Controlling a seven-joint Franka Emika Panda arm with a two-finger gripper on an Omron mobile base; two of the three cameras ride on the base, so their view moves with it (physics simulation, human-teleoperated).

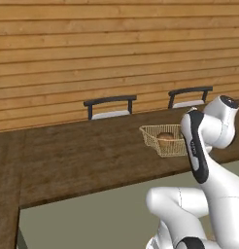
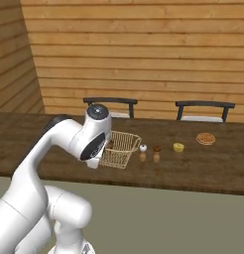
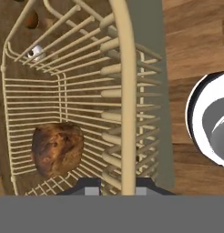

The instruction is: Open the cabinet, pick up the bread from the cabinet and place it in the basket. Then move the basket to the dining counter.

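Observation:
The tan wicker basket [image 1: 160, 143] [image 2: 121, 149] is near the front edge of the dining counter [image 1: 82, 155] [image 2: 203, 171]. The round dark-brown bread [image 3: 57, 148] [image 1: 165, 138] lies inside it. In the hand view my gripper [image 3: 117, 189] is shut on the basket's near rim [image 3: 128, 91], which runs up between the two finger tips. From both base cameras my own forearm covers the hand at the basket's near side. Whether the basket rests on the planks or hangs just above them I cannot tell. The cabinet is out of view.
Two dark chairs [image 1: 110, 106] [image 1: 189, 96] stand behind the counter against a plank wall. Right of the basket are two small shakers [image 2: 143, 154] [image 2: 156, 154], a yellow piece [image 2: 179, 147] and a flat tan disc [image 2: 206, 138]. The counter bends round at the left [image 1: 7, 185].

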